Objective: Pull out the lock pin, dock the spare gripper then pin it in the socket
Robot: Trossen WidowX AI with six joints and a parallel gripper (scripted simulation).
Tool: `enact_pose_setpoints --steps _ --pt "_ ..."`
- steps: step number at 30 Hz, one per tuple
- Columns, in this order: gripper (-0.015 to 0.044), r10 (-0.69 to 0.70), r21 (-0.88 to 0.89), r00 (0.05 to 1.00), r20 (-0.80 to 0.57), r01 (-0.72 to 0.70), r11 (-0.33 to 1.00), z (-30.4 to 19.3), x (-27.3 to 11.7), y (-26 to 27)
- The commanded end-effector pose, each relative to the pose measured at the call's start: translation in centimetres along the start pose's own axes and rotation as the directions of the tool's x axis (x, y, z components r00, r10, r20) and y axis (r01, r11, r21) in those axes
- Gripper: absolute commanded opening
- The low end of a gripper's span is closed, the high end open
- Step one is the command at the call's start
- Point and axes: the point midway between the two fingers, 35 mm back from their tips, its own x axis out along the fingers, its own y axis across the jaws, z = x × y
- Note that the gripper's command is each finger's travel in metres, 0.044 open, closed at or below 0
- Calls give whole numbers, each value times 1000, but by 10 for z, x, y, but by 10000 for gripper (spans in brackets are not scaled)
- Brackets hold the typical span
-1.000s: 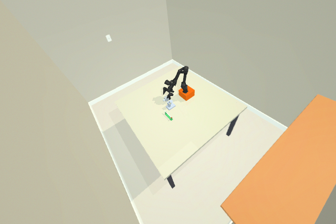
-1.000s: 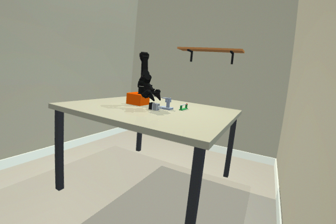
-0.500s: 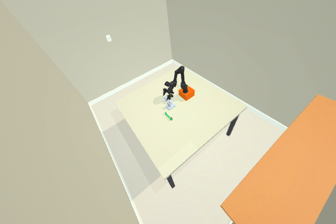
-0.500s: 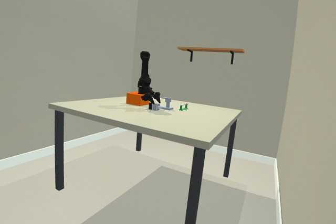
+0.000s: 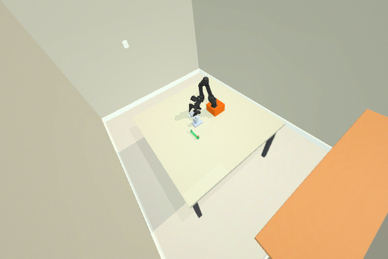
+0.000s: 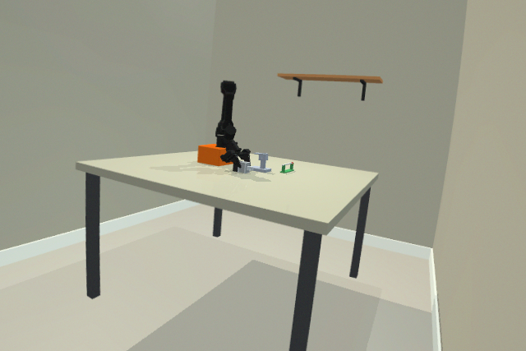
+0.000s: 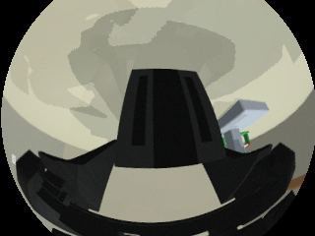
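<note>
My gripper (image 5: 193, 111) (image 6: 241, 163) (image 7: 157, 144) is open. Its fingers are low, one on each side of the spare gripper's black body (image 7: 167, 113), not closed on it. The spare gripper's pale grey part (image 5: 191, 114) (image 6: 243, 167) shows beside my fingers, low over the table. The pale blue mount (image 5: 197, 123) (image 6: 263, 162) (image 7: 250, 116) stands beside it, partly hidden in the wrist view. A green stand (image 5: 194, 134) (image 6: 283, 168) is past the mount. A pale rod (image 6: 288, 164) with a red end lies across it, apparently the lock pin. Whether the socket is empty is too small to tell.
The arm's orange base block (image 5: 215, 108) (image 6: 209, 154) stands on the table (image 5: 237, 133) (image 6: 297, 194) behind the mount. A wooden shelf (image 5: 331, 184) (image 6: 331, 77) is on the wall, away from the arm.
</note>
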Motion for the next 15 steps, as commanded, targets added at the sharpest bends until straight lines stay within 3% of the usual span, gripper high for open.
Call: enact_pose_setpoints --steps 1,7,15 --pt "440 -8 -2 1000 5 8 1000 9 4 -4" --pt "440 -8 -2 1000 5 8 1000 12 6 -4" --pt "230 -8 -2 1000 5 8 1000 12 6 -4"
